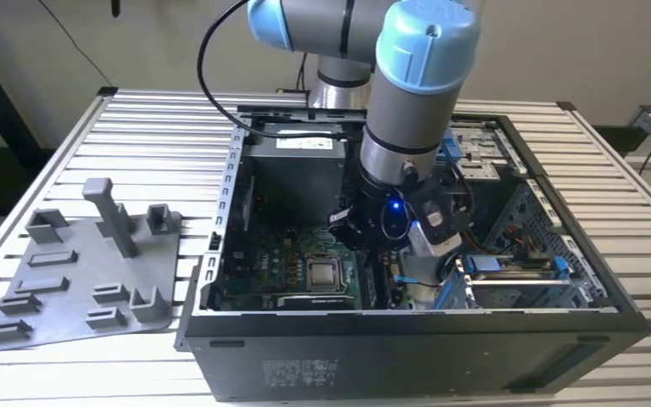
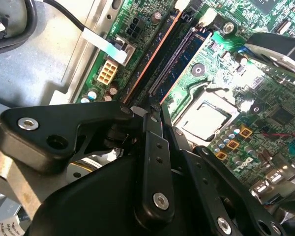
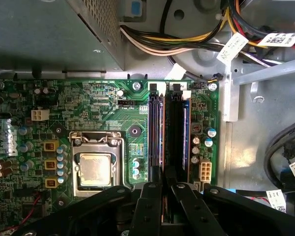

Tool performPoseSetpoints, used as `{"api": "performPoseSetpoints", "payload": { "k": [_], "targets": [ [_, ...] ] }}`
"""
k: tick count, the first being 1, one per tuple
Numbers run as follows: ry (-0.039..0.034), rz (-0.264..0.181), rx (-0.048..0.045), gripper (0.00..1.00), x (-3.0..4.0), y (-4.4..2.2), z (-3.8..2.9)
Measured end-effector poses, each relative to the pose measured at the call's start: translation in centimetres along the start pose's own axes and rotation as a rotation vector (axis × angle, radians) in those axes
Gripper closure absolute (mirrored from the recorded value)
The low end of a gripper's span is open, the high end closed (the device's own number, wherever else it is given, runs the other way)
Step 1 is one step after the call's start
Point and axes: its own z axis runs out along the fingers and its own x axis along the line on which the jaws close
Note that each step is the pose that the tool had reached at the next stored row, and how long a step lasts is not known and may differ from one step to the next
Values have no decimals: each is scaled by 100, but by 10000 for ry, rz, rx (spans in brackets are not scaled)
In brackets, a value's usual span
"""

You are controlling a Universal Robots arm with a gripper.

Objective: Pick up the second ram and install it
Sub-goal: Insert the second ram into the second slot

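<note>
My gripper [image 3: 163,173] is down inside the open computer case [image 1: 416,326], at the near end of the memory slots beside the processor socket [image 3: 94,169]. Its black fingers [image 3: 151,196] are drawn together, tips almost touching. The second ram [image 3: 173,132], a long dark stick, lies along a slot running straight away from the fingertips. In the second wrist view the gripper [image 2: 148,105] sits at that slot's end, next to a white latch, and the ram [image 2: 160,61] runs off beside a blue-sided stick [image 2: 179,54]. Whether the tips touch the ram I cannot tell.
A grey tray with upright pegs [image 1: 77,280] lies on the slatted table at the exterior view's left. Inside the case are the power supply [image 1: 292,170], bundled cables [image 3: 187,44], a white connector [image 3: 205,172] and a drive bay [image 1: 518,271] close to the arm.
</note>
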Motion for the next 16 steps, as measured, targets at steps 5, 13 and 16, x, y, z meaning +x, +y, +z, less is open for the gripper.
{"api": "performPoseSetpoints", "payload": {
  "k": [5, 13, 16],
  "targets": [
    [0, 0, 0, 86, 0, 0, 15],
    [1, 0, 4, 86, 0, 3, 73],
    [0, 0, 1, 86, 0, 3, 76]
  ]
}}
